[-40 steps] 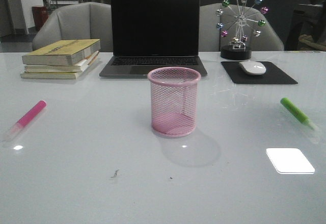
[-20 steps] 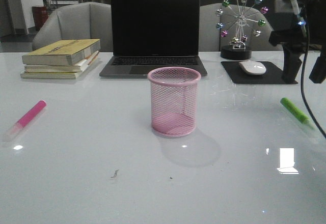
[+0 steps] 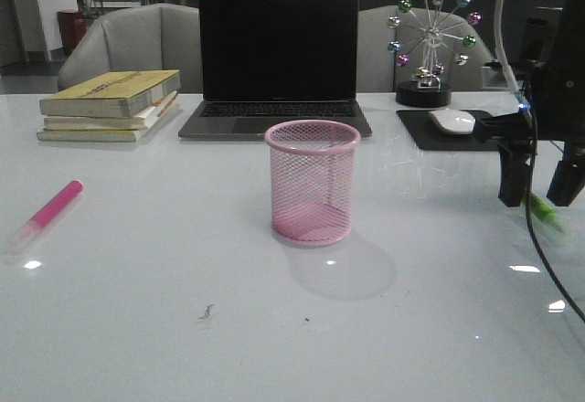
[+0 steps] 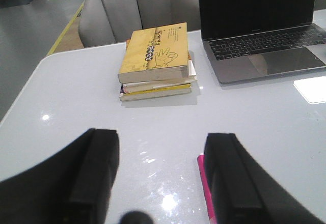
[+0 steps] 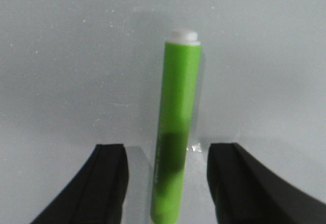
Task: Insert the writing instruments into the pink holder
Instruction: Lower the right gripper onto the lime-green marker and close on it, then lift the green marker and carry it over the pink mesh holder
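right gripper (image 3: 537, 183), jaws spread and empty, straddles the lime green highlighter (image 5: 174, 132) right of the pink holder (image 3: 312, 181), apparently lined up to grasp it

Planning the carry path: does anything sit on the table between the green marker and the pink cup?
Nothing visible does. The table is bare between the green marker, under the open right end effector, and the pink cup; laptop and mouse sit farther back.

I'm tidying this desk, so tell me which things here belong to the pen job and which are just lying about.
For the job: pink cup, pink marker, green marker, right gripper.

Lying about: laptop, books, mouse, mouse pad, wheel ornament.
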`<state>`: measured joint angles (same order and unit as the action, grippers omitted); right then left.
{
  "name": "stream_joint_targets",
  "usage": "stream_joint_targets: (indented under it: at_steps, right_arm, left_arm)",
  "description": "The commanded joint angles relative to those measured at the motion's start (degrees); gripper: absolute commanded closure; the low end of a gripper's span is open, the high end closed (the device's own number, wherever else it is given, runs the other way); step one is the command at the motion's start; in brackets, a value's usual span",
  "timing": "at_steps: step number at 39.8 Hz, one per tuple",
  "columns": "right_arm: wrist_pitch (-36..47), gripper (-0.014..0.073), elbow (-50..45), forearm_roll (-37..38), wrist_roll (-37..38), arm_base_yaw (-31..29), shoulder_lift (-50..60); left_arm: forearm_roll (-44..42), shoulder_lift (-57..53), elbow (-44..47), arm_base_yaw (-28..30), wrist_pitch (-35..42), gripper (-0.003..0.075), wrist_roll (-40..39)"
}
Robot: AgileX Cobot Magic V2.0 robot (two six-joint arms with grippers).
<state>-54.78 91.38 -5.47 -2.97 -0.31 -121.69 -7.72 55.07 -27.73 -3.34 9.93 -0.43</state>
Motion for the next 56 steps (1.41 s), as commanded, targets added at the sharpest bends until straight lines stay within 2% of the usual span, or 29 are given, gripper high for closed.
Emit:
stream_joint_targets:
  at_steps: [1,12,15,22,25,35,50,56]
  right_arm:
    - [1.06,0.0125,1.69,-0.30,-0.40,-0.37,2.59]
    - [1.68,0.0144,1.69,-0.30,-0.40,-0.37,1.45]
    - [1.68,0.0238,1.69,-0.30,-0.40,-0.37,1.03]
    - [1.86,0.0573,1.69,-0.30,-0.40,-0.37,0.39]
    - [2.23,0.0552,1.69,-0.30,-0.40,-0.37,0.33]
    - [6.14,0.0564,1.99,-1.43,-0.50,1.48,4.05]
    - [20.95,0.0564,1.70,-1.37,-1.31,10.76,18.27]
    - [28.36,0.0564,-2.08,-1.37,-1.31,15.03,22.10]
  left_arm:
    - [0.66,-0.45,-2.19,0.18,4.80,0.0283,-0.41]
    - [0.66,-0.45,-2.19,0.18,4.80,0.0283,-0.41]
    - [0.66,-0.45,-2.19,0.18,4.80,0.0283,-0.41]
    - [0.66,-0.45,-2.19,0.18,4.80,0.0283,-0.41]
    - [0.66,-0.45,-2.19,0.18,4.80,0.0283,-0.41]
    - [0.66,-0.45,-2.19,0.18,4.80,0.0283,-0.41]
    - [0.66,-0.45,-2.19,0.18,4.80,0.0283,-0.41]
    - [0.66,-0.45,-2.19,0.18,4.80,0.0283,-0.41]
